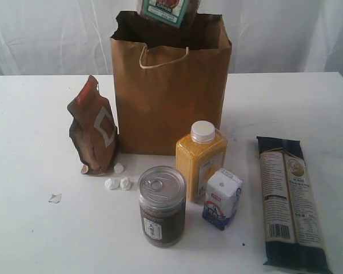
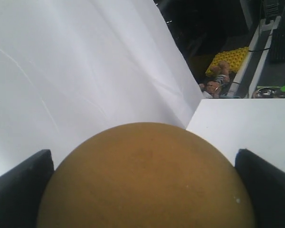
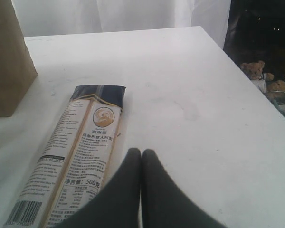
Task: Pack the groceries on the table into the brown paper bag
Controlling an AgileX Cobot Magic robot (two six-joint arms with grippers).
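Dark-sided and silver-topped, the can (image 1: 162, 205) stands upright nearest the front of the table (image 1: 28, 240), with the carton (image 1: 222, 198) just beside it on the right, turned a little. Further right the packet (image 1: 290, 201) lies flat, running front to back, apart from the rest. The right gripper (image 3: 141, 190) hangs over the table by the packet's barcode end, its two dark fingers pressed tight together with nothing between them. Behind the can and carton the bottle (image 1: 200, 160) stands upright, white cap on, close in front of the bag (image 1: 170, 85). A few crumpled white bits (image 1: 119, 183) lie left of the can, at the foot of the pouch (image 1: 94, 128), which stands crinkled just beside the bag's left side. The bag stands open at the back, and right above its mouth hangs the jar (image 1: 167, 10), cut off by the top of the view. The left gripper (image 2: 142, 154) has it by the gold lid (image 2: 147, 190), with one dark finger on each side, spread wide.
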